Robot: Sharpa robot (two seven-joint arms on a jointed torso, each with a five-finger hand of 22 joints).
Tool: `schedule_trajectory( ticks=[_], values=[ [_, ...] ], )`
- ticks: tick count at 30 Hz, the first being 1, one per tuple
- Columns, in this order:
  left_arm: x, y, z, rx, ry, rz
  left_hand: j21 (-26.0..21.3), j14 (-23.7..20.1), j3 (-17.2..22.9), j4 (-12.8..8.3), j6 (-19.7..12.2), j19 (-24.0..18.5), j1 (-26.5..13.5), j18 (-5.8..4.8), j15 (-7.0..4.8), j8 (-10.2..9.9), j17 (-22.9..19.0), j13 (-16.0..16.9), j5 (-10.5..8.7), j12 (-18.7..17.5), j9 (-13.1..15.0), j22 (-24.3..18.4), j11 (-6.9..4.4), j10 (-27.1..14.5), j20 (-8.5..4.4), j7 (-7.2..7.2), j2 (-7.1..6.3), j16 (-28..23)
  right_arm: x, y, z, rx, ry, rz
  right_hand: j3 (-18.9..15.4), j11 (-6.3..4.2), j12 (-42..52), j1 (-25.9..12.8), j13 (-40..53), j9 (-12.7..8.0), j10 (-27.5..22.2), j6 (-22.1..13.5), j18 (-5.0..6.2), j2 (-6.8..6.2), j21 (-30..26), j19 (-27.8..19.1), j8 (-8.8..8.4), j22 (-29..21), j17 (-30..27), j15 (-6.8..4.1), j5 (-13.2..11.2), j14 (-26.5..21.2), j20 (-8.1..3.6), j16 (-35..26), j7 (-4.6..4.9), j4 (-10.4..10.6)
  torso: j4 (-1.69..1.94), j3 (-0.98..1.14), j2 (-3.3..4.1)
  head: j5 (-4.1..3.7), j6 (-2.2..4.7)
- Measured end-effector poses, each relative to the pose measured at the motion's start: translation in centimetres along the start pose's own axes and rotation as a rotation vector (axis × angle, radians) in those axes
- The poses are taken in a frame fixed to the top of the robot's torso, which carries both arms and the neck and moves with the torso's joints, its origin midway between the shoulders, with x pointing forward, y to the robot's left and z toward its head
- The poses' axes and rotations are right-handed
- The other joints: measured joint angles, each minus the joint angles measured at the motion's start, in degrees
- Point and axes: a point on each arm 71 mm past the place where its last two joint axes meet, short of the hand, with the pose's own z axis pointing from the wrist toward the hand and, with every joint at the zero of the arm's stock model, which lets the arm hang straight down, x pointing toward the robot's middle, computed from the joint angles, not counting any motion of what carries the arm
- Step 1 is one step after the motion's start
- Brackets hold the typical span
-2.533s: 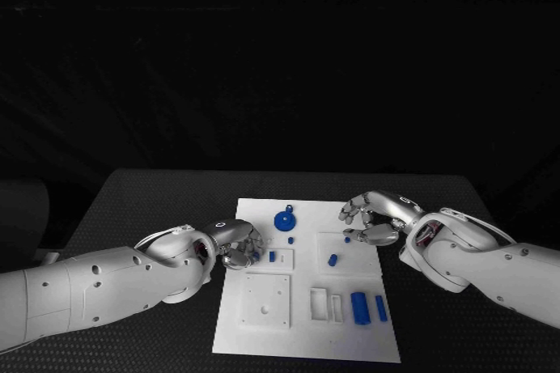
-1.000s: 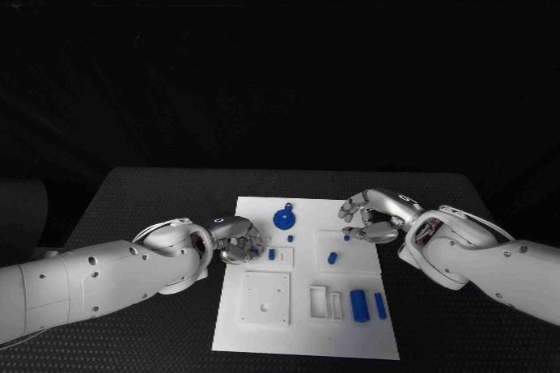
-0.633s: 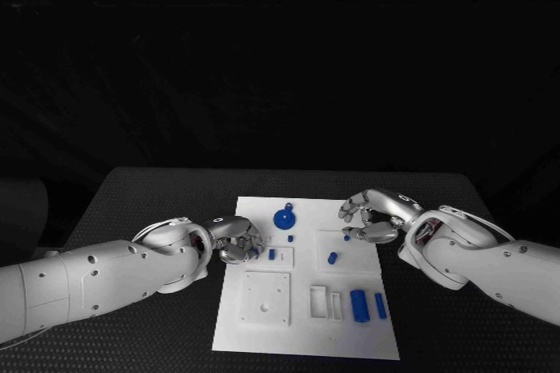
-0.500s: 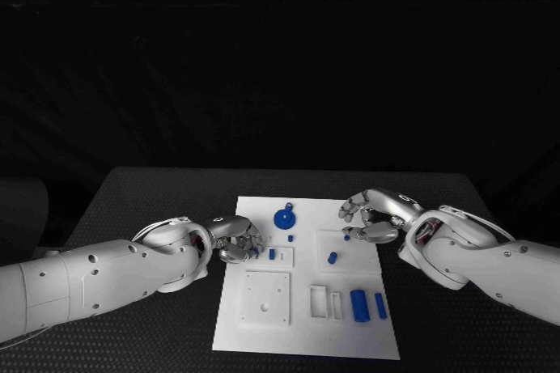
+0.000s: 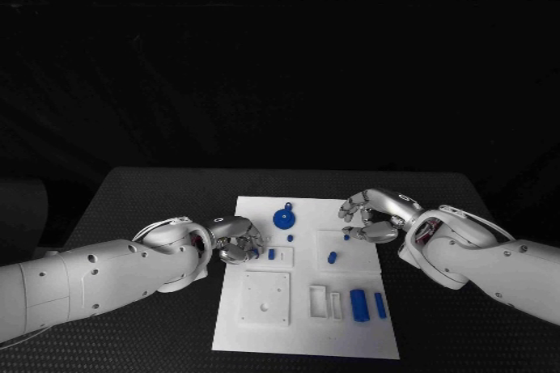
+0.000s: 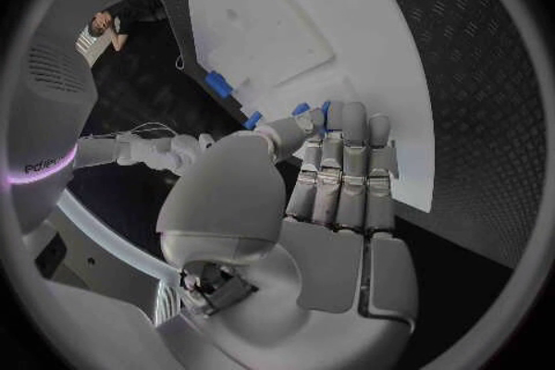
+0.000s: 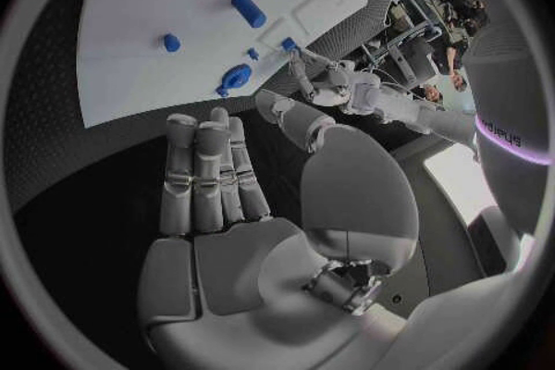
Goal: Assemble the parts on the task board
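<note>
My left hand [image 5: 237,242] and right hand [image 5: 371,219] are silver with a brushed metallic sheen; my arms [image 5: 105,280] wear smooth, glossy white plastic shells. The task board [image 5: 306,324] is a matt white plate, smooth-faced. The parts [image 5: 361,306] on it look like smooth blue plastic. The table [image 5: 152,191] carries a black, matt covering with a fine woven, textured grain.

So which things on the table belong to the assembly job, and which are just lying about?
Part of the job:
- task board
- round blue part
- two blue bars
- small blue parts
- left hand, at the board's edge
- right hand, above the board

Just lying about:
- nothing besides the black table
</note>
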Motion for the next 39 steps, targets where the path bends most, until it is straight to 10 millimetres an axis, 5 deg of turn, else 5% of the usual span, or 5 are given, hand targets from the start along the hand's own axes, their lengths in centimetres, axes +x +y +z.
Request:
schedule_trajectory(
  ticks=[12, 19, 39],
  values=[
    [0.27, -0.33, -0.10, 0.009, 0.011, 0.000, 0.00, 0.00, 0.55, -0.16, -0.34, 0.00, -0.07, 0.00, 0.01, -0.01, 0.14, -0.09, 0.00, 0.00, 0.16, -0.01, 0.20, 0.22, 0.00, 0.26, -1.28, 0.00, 0.02, 0.01, 0.01, -0.001, 0.001, 0.000, 0.00, -0.22, 0.00, 0.00, 0.01, 0.00, 0.21, -0.09, 0.00, 0.00, 0.02, 0.00, 0.00, 0.00, 0.00, 0.01, 0.00, -0.01, 0.01, 0.00, 0.09, 0.00, 0.04, -0.03, 0.00, -0.03, -0.09],
    [0.15, -0.25, -0.08, 0.005, 0.007, 0.025, 0.41, 0.01, 0.50, -0.76, -0.93, 0.00, -0.31, 0.01, 0.01, -0.01, 0.20, -0.09, 0.02, -0.33, -0.09, -0.02, 0.09, 0.34, 0.00, 0.72, -3.60, 0.26, 0.02, 0.02, 0.02, -0.001, 0.001, 0.001, 0.00, -0.22, 0.00, 0.00, -0.01, 0.01, 0.20, -0.08, 0.00, 0.00, -0.01, 0.02, 0.00, 0.00, 0.00, 0.00, 0.00, 0.00, 0.03, 0.00, 0.08, 0.00, 0.04, -0.03, -0.02, 0.08, 0.10],
    [-0.11, 0.12, -0.42, -0.012, -0.035, 0.071, 0.67, 0.02, 0.50, -0.76, -1.13, 0.50, -0.39, 0.00, 0.03, -0.02, 0.25, -0.34, 0.02, -0.40, -0.25, -0.03, 0.19, 0.64, -0.12, 0.52, -4.23, 0.47, 0.03, 0.04, 0.02, -0.002, 0.002, 0.001, 0.00, -0.32, 0.00, 0.00, -0.04, 0.01, 0.09, -0.02, 0.00, 0.00, -0.21, 0.05, 0.00, 0.03, -0.05, -0.06, 0.00, 0.06, 0.05, -0.01, 0.02, 0.00, 0.02, -0.04, 0.01, 0.18, 0.34]
  ],
)
